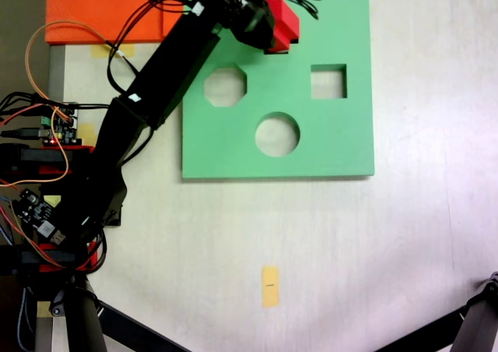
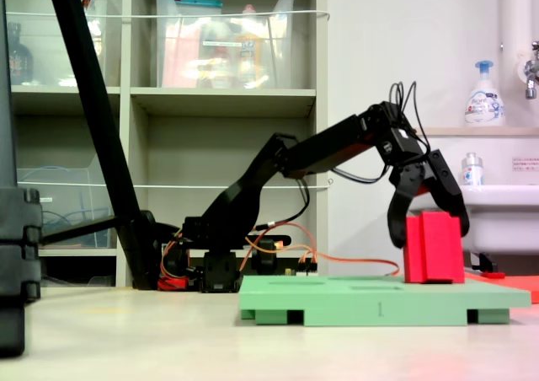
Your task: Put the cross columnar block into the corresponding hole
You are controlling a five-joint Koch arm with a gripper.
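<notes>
Red cross block (image 2: 434, 248) is seen clamped between the fingers (image 2: 428, 222), its base touching the green board (image 1: 327, 146) at the far edge; if misaligned, jamming on the hidden cross hole's rim is risked.

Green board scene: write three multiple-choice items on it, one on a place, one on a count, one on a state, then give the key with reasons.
1. Where is the red cross block?
A. On the yellow tape
B. At the green board's far edge
C. Inside the round cutout

2. How many cutouts show uncovered in the overhead-looking fixed view?
A. Three
B. One
C. Five

3. How does the gripper stand?
A. Far from the block
B. Straddling the block, which stands upright
C. Lying flat on the table

B: red sits at the board's top edge. A: octagon, square, circle. B: fingers flank the block.
</notes>
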